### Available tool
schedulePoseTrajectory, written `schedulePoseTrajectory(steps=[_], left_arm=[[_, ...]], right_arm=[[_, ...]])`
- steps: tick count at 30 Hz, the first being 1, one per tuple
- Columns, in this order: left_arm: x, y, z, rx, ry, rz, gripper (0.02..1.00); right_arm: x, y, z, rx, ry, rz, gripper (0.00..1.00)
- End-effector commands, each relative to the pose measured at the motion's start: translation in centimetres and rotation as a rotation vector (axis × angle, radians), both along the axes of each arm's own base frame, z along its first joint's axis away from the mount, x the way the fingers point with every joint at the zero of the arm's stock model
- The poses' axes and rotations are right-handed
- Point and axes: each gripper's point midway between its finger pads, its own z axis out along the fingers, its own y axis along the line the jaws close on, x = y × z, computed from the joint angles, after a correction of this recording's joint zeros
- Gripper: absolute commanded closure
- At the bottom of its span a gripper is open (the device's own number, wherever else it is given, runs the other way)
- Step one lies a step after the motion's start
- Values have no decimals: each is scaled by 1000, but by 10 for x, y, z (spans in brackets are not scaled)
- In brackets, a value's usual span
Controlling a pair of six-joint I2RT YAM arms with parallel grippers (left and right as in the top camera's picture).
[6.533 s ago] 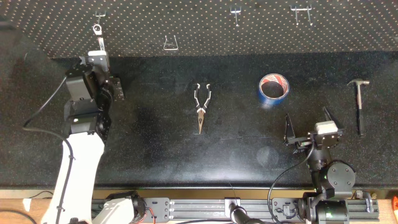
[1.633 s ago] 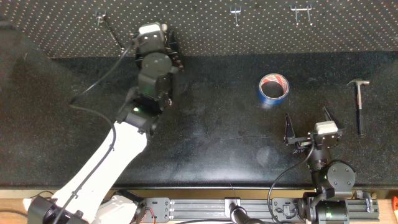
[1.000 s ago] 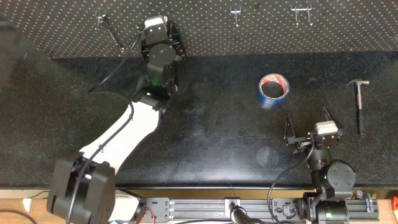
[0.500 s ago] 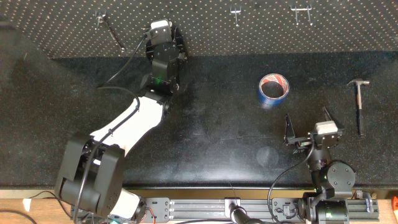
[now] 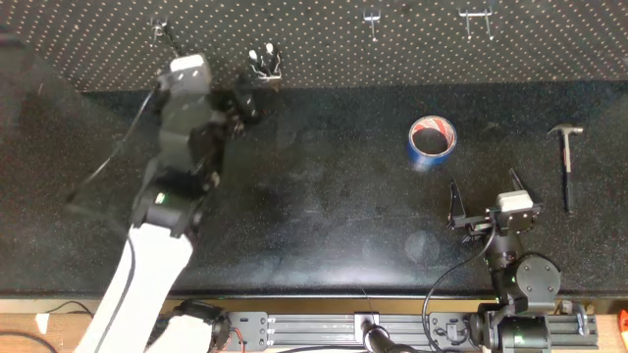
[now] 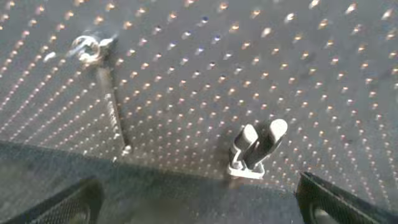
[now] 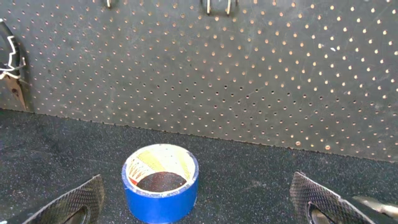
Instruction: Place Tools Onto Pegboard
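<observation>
A pair of pliers (image 5: 265, 61) hangs from a hook on the pegboard, handles outward (image 6: 258, 146). To its left, a wrench (image 6: 106, 93) hangs from another hook (image 5: 162, 34). My left gripper (image 5: 245, 101) is just off the board below and left of the pliers, open and holding nothing (image 6: 199, 193). A blue tape roll (image 5: 432, 137) stands on the black mat, and a hammer (image 5: 566, 162) lies at the far right. My right gripper (image 5: 486, 196) rests open near the front, facing the tape roll (image 7: 161, 183).
The pegboard (image 5: 412, 49) runs along the back and carries two bare hooks (image 5: 371, 20) (image 5: 476, 18) on the right. The pliers show at the edge of the right wrist view (image 7: 12, 74). The black mat (image 5: 324, 196) lies bare between the arms.
My left arm has drawn back from the pegboard and swung left, leaving the pliers hanging on their hook. The right arm has stayed still.
</observation>
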Motion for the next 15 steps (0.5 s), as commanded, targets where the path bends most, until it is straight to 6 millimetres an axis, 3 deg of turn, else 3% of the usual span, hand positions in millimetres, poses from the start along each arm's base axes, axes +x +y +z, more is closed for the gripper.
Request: schedulePoseTrajectory(steps=[1,3,5,9,11,14,15], left_arm=[[-77,18,-36,-91,-119,-84,23],[-107,24,-58,-131,-287,-134,23],[-119,29,-67,-136,-351,-149,23],[-129,37,-81,-127,-373,-118,23],[-132,39,-75,-82,-403,-119,23],[-141,38,-101,-69,-301,-119,23],[-144,41,-100,-64,-309,-104,20]], right_arm=[[0,2,-2,-13,0,9,25],[0,2,-2,-13,0,9,25],[0,2,-2,-13,0,9,25],[0,2,-2,-13,0,9,25],[0,2,-2,-13,0,9,25],[0,2,-2,-13,0,9,25],[0,2,-2,-13,0,9,25]])
